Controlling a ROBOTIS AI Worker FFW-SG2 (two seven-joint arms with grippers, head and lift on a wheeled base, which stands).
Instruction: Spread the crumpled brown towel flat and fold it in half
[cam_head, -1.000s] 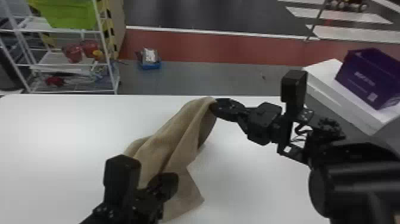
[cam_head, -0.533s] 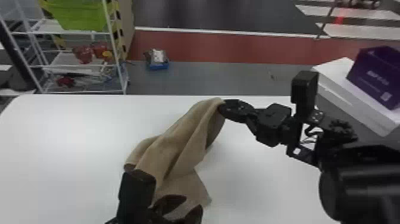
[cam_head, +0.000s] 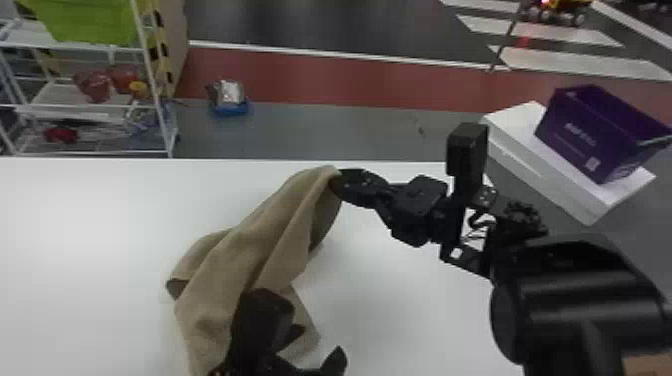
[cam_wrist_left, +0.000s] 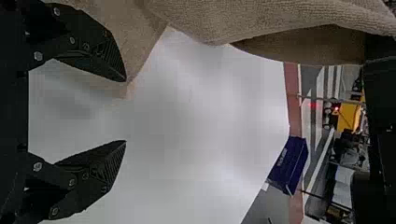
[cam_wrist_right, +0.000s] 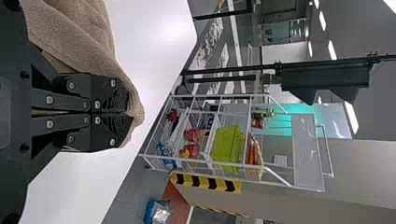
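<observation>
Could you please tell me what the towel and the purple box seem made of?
The brown towel looks like matte cotton or microfibre terry, given its nubbly texture and soft folds. The purple box seems smooth, perhaps coated cardboard or plastic, from its stiff, flat walls.

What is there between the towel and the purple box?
In the head view: the right pincer and arm, white table, then the slab under the box.
</observation>
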